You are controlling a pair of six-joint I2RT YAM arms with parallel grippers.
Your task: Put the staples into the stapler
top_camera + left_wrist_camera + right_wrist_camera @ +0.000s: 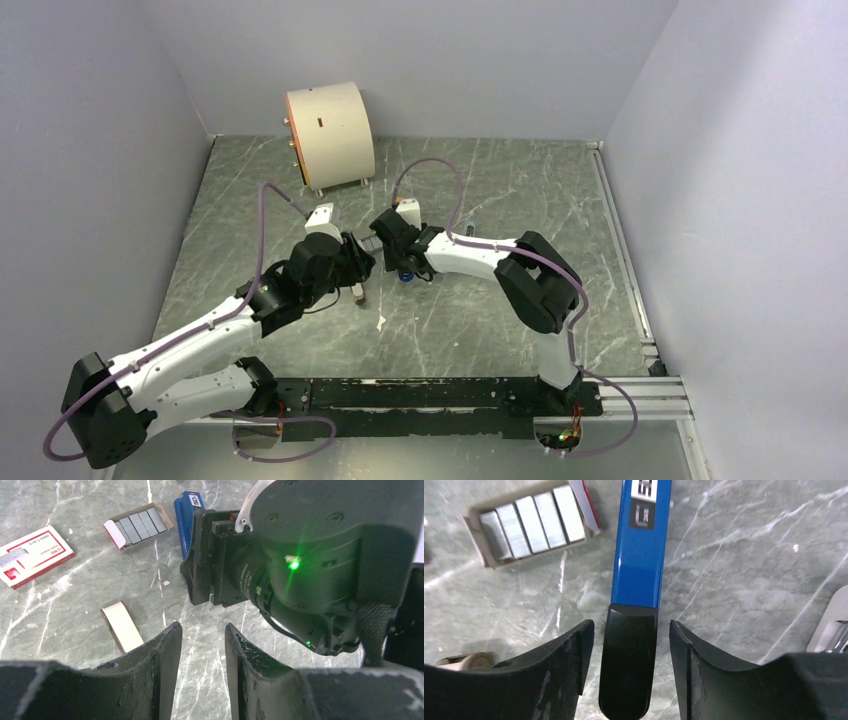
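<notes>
The blue stapler lies flat on the marble table, its black end pointing toward my right gripper. That gripper is open and straddles the black end, with a gap on each side. Several silvery staples lie side by side in an open cardboard tray left of the stapler. In the left wrist view the staples and the stapler sit ahead, partly behind the right wrist. My left gripper is open over bare table with nothing between its fingers.
A red-and-white box lies left of the tray, and a beige little block sits near my left fingers. A pale cylinder stands at the back. The two wrists are close together mid-table. Walls enclose the table.
</notes>
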